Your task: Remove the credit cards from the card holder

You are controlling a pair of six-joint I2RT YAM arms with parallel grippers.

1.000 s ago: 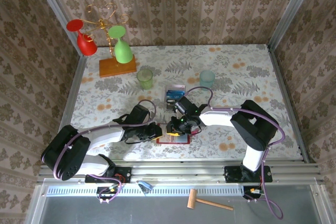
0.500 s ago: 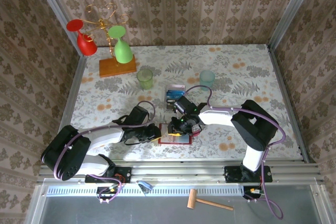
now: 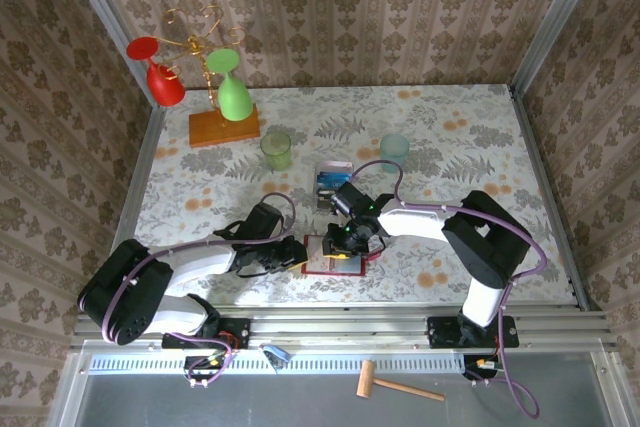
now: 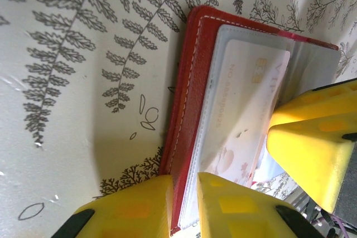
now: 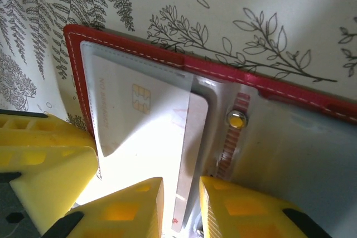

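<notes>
Left gripper is part open at the card holder edge; right gripper is part open over a pale credit card partly out of its pocket (more may remain behind it)

Bright light, glare on the credit card, soft shadow beside the card holder, fingers perhaps blurred.

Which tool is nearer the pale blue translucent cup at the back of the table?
Right. The right tool sits at the red folding card holder, nearer the bases and left of the cup; the left tool is further left, at the holder's left edge.
</notes>
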